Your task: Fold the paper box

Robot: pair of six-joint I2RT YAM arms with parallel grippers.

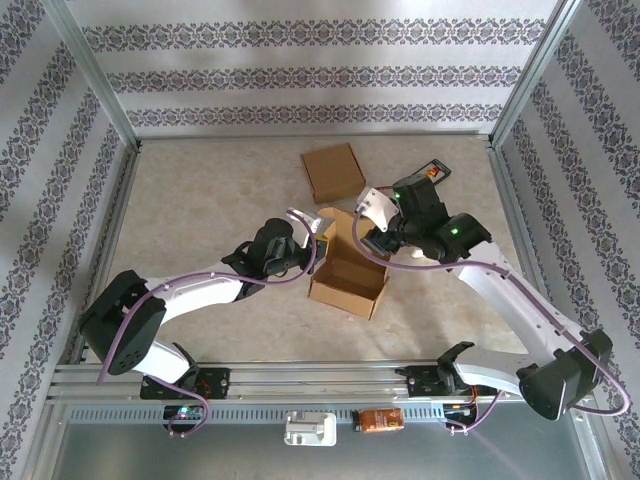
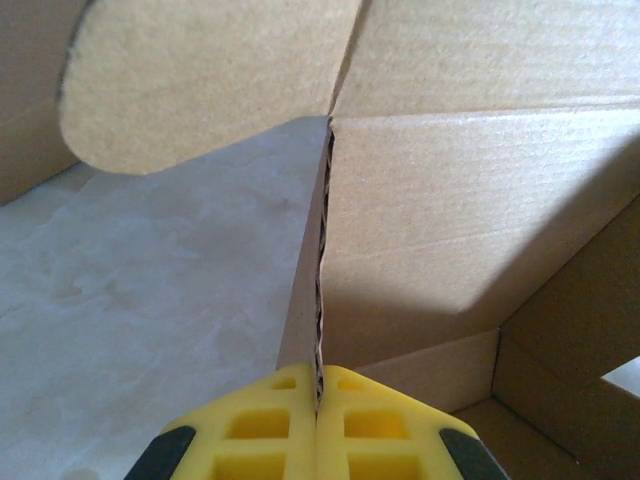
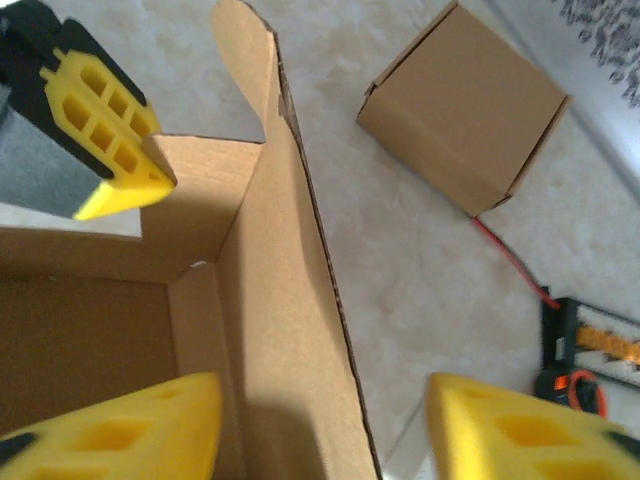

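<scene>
Cardboard job, mid-counter: open paper box w/ 2 claws at its far rim.

Left claw is clenched on the raw edge of 1 upright box wall, yellow pads pressed together on the cardboard, w/ a rounded flap above. Right claw stands parted, its yellow fingers astride the neighbouring wall, 1 inside the box & 1 outside. Neither finger seems to touch the wall, though the angle is poor. The box sits approx centre of the marbled counter, btwn the 2 arms. A 2nd, closed box lies just beyond it, not touching.
</scene>
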